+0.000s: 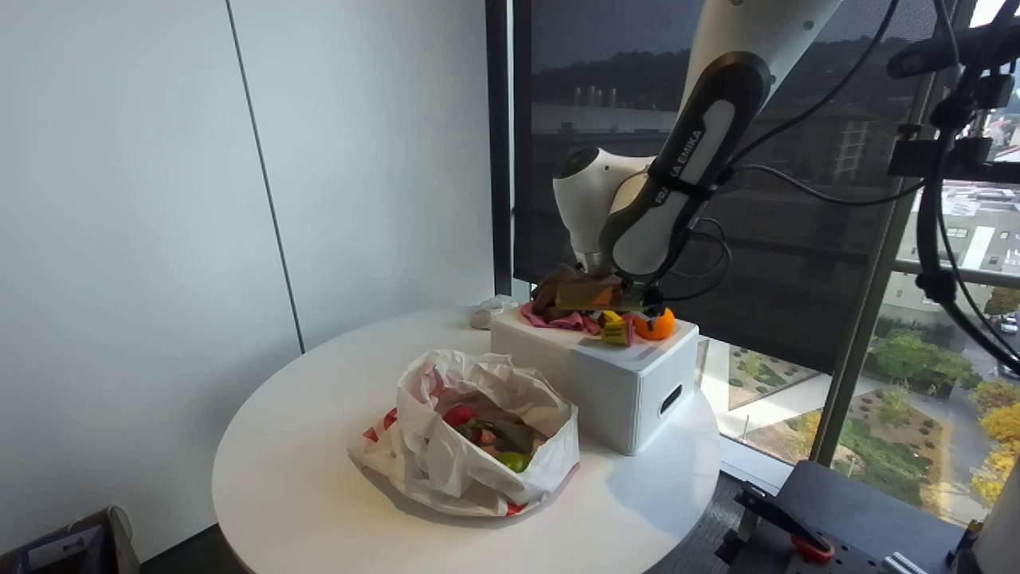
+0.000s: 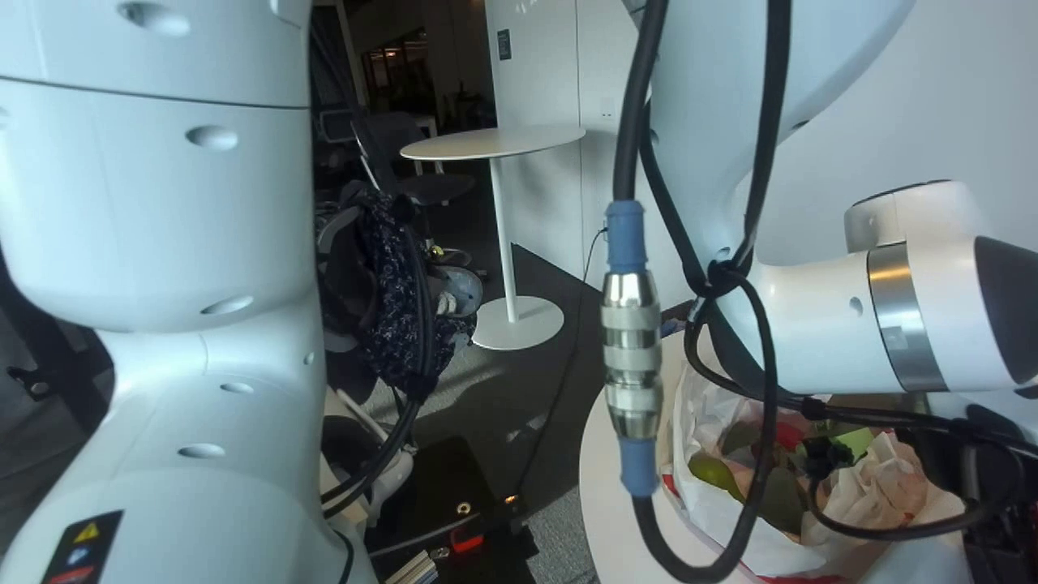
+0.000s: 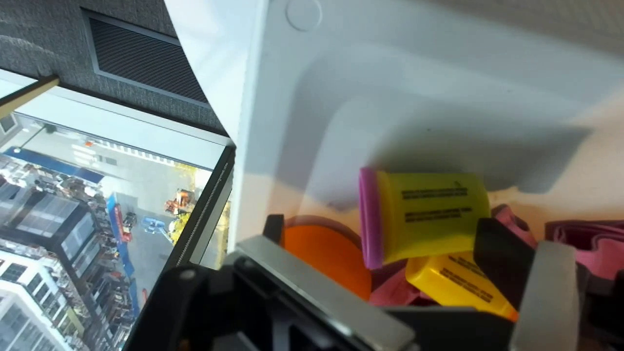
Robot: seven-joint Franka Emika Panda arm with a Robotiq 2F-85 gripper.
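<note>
white arm, black cables

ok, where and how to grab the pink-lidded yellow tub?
Probably mid-barrel on the yellow tub, from above, jaws across its width: it lies on its side, upper surface exposed. The orange sits by the pink lid and another yellow piece along one flank, so fit may be tight.

The black-printed tub is yellow and purple, the cloth pink.
</note>
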